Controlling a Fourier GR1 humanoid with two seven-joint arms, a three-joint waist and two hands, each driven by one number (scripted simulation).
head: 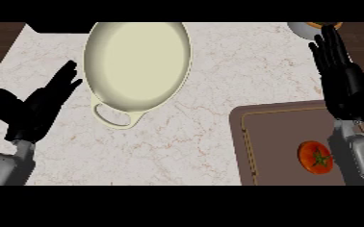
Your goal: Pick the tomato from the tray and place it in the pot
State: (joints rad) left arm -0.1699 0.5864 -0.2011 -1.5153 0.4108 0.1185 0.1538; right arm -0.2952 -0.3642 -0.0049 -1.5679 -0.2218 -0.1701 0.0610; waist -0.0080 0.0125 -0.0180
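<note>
Right hand (340,74) open above tray (274,139), left hand (43,103) open

**Legible markings: none recorded**

We find no text, label, brand, number or sign that can be read anywhere in the head view. We checked each surface in turn: the cream pot (137,65) is plain inside and on its rim; the brown tray (274,139) carries only a thin inset border line, no lettering; the tomato (315,157) shows its green stem and nothing else; the marble counter (213,125) bears veining only. We also see no markings on the two black hands.
</note>
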